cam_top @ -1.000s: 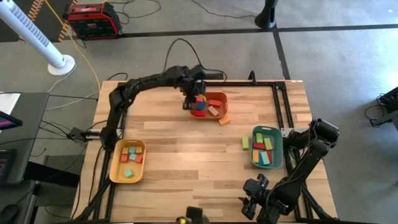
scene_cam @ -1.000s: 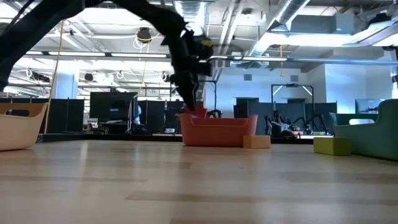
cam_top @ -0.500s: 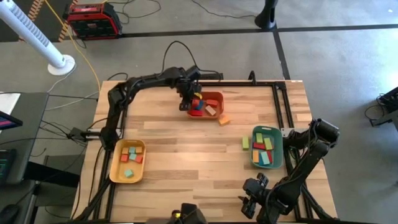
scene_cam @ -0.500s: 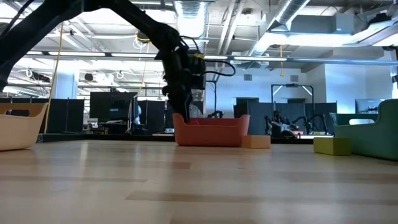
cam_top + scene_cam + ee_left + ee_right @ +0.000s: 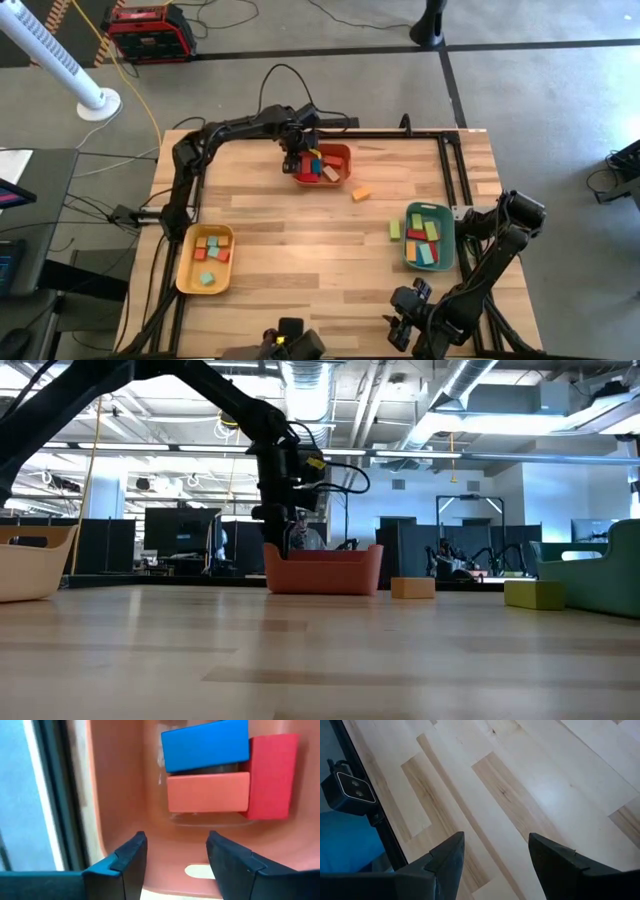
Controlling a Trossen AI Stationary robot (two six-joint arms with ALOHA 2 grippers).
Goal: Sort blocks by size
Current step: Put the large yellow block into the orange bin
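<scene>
Only the left wrist view shows the left gripper [image 5: 175, 857] parted and empty over three blocks [image 5: 208, 792] in the orange tray [image 5: 338, 170].

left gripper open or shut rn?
Open. The left gripper has a clear gap between its fingers, nothing in it, over the orange tray.

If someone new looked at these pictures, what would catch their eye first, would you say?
Probably the left hand reaching into the orange tray of blocks at the table's far edge, fingers apart over it. Next, the green tray at the right side and the yellow tray near the left front corner.
</scene>
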